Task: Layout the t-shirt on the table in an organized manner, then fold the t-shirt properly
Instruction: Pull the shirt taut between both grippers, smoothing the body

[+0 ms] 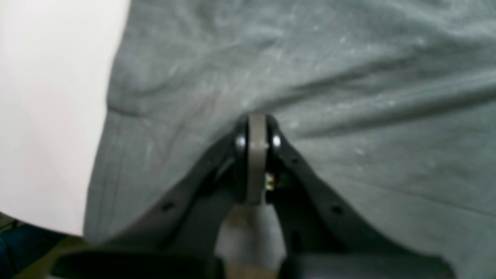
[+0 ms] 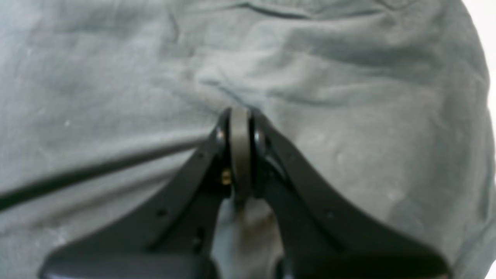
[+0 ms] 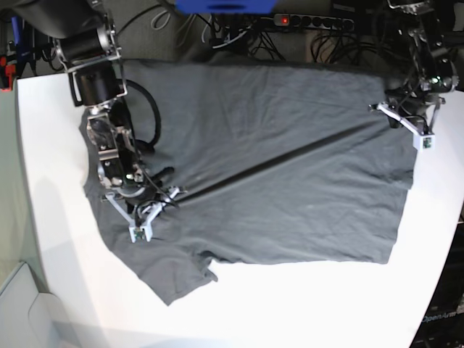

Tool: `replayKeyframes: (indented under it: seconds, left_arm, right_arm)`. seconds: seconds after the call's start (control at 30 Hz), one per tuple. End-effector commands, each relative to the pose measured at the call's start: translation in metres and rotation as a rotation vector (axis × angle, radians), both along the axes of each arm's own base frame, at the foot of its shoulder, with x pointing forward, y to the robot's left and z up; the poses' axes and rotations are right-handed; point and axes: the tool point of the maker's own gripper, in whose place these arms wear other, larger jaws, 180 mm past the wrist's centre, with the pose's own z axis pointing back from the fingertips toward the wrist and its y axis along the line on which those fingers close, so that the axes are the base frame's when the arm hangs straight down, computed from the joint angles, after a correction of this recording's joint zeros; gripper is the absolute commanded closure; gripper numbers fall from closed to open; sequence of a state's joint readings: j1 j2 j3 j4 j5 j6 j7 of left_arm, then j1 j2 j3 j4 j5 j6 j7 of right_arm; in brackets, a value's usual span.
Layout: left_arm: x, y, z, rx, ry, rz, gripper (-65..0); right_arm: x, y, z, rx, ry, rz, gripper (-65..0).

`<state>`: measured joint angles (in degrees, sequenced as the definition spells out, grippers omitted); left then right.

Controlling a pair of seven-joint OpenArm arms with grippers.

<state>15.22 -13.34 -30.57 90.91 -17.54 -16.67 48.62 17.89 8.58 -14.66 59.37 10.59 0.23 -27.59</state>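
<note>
Both my grippers, left gripper (image 1: 257, 120) and right gripper (image 2: 240, 114), pinch t-shirt (image 3: 275, 181) folds; fingertips buried in cloth, wrist views blurry.

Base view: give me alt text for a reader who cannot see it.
A dark grey t-shirt lies spread across a white table, with a taut crease running diagonally between two robot arms. The right claw is shut on the cloth near a sleeve; the left claw pinches the opposite edge.

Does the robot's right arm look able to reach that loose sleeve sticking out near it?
Probably yes: the sleeve lies flat on the table, uncovered, close to the right gripper, though it's shut on the t-shirt.
</note>
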Motion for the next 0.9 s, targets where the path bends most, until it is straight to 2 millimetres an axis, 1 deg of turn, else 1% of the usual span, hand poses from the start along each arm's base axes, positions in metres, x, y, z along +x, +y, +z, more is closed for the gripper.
replayKeyframes:
  seconds: [0.0, 0.1, 0.17, 0.2, 0.23, 0.3, 0.33, 0.37, 0.4, 0.47, 0.53, 0.63, 0.73, 0.8, 0.87]
  left_arm:
    - [0.013, -0.001, 0.018, 0.014, -0.052, -0.019, -0.4]
    - [0.019, -0.009, 0.035, 0.026, -0.071, -0.046, -0.4]
    - [0.024, -0.013, 0.046, 0.035, -0.096, -0.057, -0.4]
    - [0.029, -0.018, 0.053, 0.033, -0.123, -0.062, -0.4]
    - [0.033, -0.018, 0.059, 0.036, -0.145, -0.057, -0.4]
    - [0.040, -0.018, 0.064, 0.038, -0.163, -0.056, -0.4]
    - [0.045, -0.017, 0.065, 0.035, -0.171, -0.053, -0.4]
    - [0.052, -0.017, 0.067, 0.029, -0.183, -0.048, -0.4]
    - [0.058, -0.016, 0.066, 0.020, -0.189, -0.040, -0.4]
    - [0.072, -0.011, 0.060, -0.007, -0.188, -0.018, -0.4]
    - [0.088, -0.007, 0.053, -0.042, -0.179, 0.005, -0.4]
    - [0.105, 0.000, 0.048, -0.064, -0.165, 0.018, -0.4]
    - [0.116, 0.003, 0.039, -0.100, -0.142, 0.042, -0.4]
    - [0.119, 0.003, 0.033, -0.117, -0.127, 0.053, -0.4]
    - [0.116, 0.007, 0.027, -0.117, -0.106, 0.062, -0.4]
  right_arm:
    - [-0.015, -0.008, -0.015, -0.020, 0.092, -0.005, 0.0]
    - [-0.016, -0.008, -0.015, -0.020, 0.094, -0.005, 0.0]
    - [-0.012, -0.008, -0.012, -0.020, 0.086, -0.005, 0.0]
    - [-0.010, -0.007, -0.010, -0.019, 0.081, -0.005, 0.0]
    - [-0.005, -0.007, -0.005, -0.019, 0.068, -0.005, 0.0]
    - [0.004, -0.004, 0.011, -0.015, 0.029, 0.003, 0.0]
    - [0.008, -0.001, 0.024, -0.010, -0.008, 0.010, 0.0]
    - [0.007, -0.003, 0.033, -0.015, -0.030, 0.014, 0.0]
    - [0.008, -0.005, 0.047, -0.025, -0.060, 0.025, 0.0]
    - [0.005, -0.002, 0.069, -0.029, -0.092, 0.044, 0.0]
    - [-0.001, -0.003, 0.078, -0.040, -0.098, 0.053, 0.0]
    - [-0.009, -0.013, 0.078, -0.064, -0.094, 0.057, 0.0]
    - [-0.018, -0.020, 0.067, -0.079, -0.067, 0.052, 0.0]
    - [-0.025, -0.021, 0.059, -0.081, -0.047, 0.052, 0.0]
    - [-0.031, -0.021, 0.053, -0.080, -0.030, 0.053, 0.0]
